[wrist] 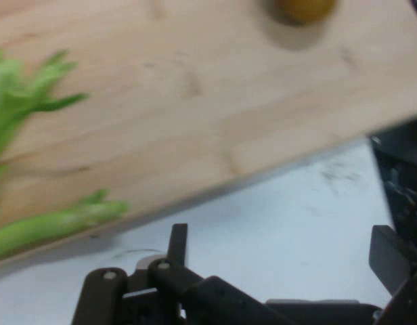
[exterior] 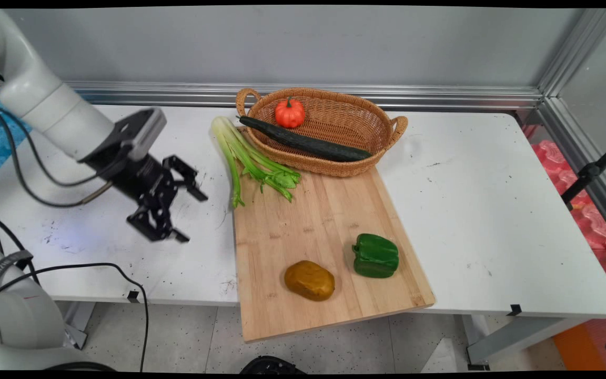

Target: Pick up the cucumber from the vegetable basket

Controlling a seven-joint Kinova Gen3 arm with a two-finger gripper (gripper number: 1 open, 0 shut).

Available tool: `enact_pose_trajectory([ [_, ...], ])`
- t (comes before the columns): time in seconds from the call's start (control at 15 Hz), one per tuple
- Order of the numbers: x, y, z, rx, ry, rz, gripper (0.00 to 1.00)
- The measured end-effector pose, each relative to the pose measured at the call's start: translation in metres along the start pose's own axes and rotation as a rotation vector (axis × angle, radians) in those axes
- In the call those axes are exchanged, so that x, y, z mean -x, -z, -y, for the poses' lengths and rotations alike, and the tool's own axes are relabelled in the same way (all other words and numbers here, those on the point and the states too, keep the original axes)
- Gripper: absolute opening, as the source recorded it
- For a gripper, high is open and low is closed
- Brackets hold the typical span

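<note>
White table (exterior: 492,210) carries a long wooden cutting board (exterior: 324,231), its near end hanging over the table's front edge. Wicker basket (exterior: 329,166) sits at the board's far end, holding a dark cucumber (exterior: 303,141) laid lengthwise and a small orange pumpkin (exterior: 289,113). Celery bunch (exterior: 245,158) lies along the board's left edge, leafy tips on the wood, stalks partly over the table. Green bell pepper (exterior: 375,256) and a brown potato (exterior: 309,280) rest near the board's front, just beside each other, not touching. Gripper (exterior: 190,216) hovers over bare table left of the board, fingers spread wide, holding nothing; celery is its nearest item. Celery looks light, fairly stiff, slightly slick: judged best pinched across the pale stalks, not the leaves.
</note>
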Motion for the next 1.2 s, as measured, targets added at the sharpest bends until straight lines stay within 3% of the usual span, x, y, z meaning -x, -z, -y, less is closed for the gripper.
enact_pose_trajectory([
  [0.53,-0.032,0.024,0.056,-0.189,0.182,-0.070,1.00],
  [1.2,-0.073,0.025,0.135,-0.294,0.173,-0.091,1.00],
])
